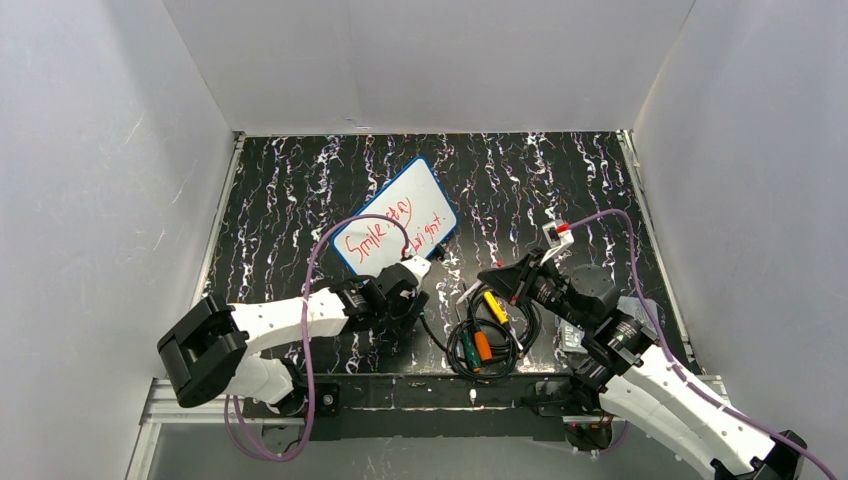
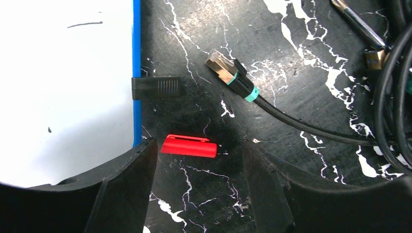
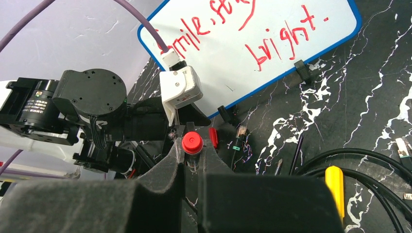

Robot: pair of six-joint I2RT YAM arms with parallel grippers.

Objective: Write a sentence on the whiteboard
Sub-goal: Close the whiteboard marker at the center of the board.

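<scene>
- Locate the whiteboard lying flat on the tabletop, just toward 11 o'clock from centre in the top view.
- Note its long axis, which runs from between 7 and 8 o'clock up to between 1 and 2 o'clock.
- Read the sentence along that axis. Both red lines run toward the 1–2 o'clock corner.
- Check the left gripper. Its jaws stand partly apart and hold nothing, beside the board's 5 o'clock edge. A red cap lies on the tabletop between them.
- Check the right gripper. It is closed around a red-ended marker, well apart from the board on its 3 o'clock side.
</scene>
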